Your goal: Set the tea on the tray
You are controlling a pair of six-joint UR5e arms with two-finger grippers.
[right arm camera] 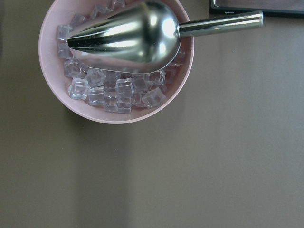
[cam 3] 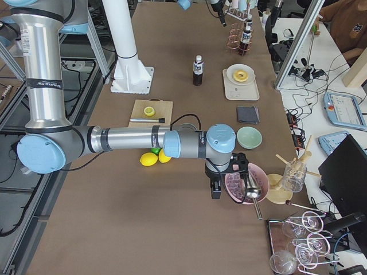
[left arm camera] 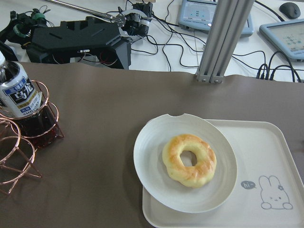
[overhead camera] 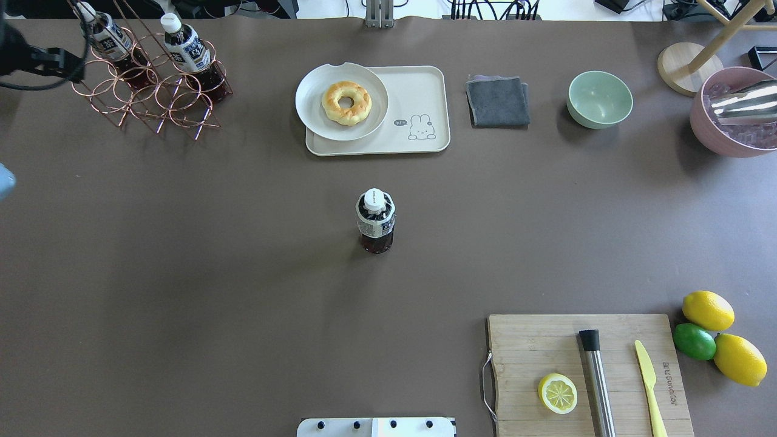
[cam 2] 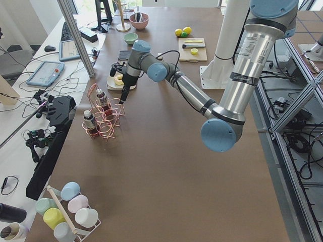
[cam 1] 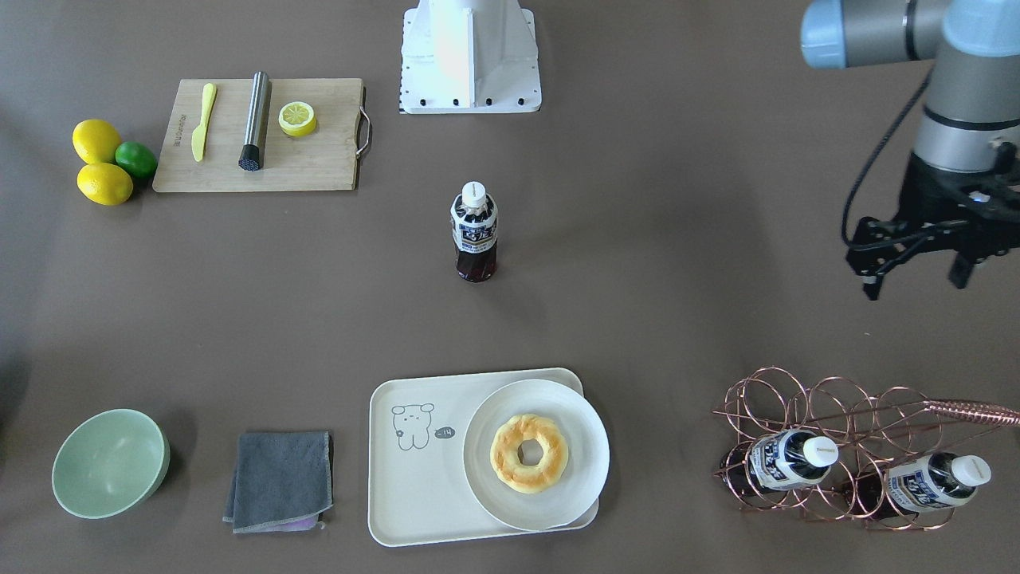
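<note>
One tea bottle (cam 1: pixel 476 231) with a white cap stands upright alone at the table's middle; it also shows in the overhead view (overhead camera: pixel 376 220). Two alike bottles (cam 1: pixel 789 458) (cam 1: pixel 936 481) lie in a copper wire rack (cam 1: pixel 845 414). The cream tray (cam 1: pixel 414 494) with the line-drawn animal holds a white plate (cam 1: pixel 486 494) with a donut (cam 1: pixel 529 452). My left gripper (cam 1: pixel 916 275) hangs open and empty above the table beside the rack, far from the standing bottle. My right gripper (cam 3: pixel 213 186) shows only in the exterior right view, by a pink bowl; it is open.
A wooden cutting board (cam 1: pixel 319 159) carries a yellow knife, a steel rod and a lemon half. Two lemons and a lime (cam 1: pixel 137 159) lie beside it. A green bowl (cam 1: pixel 110 462) and a grey cloth (cam 1: pixel 280 481) sit near the tray. The pink bowl (right arm camera: pixel 52 95) holds ice and a scoop.
</note>
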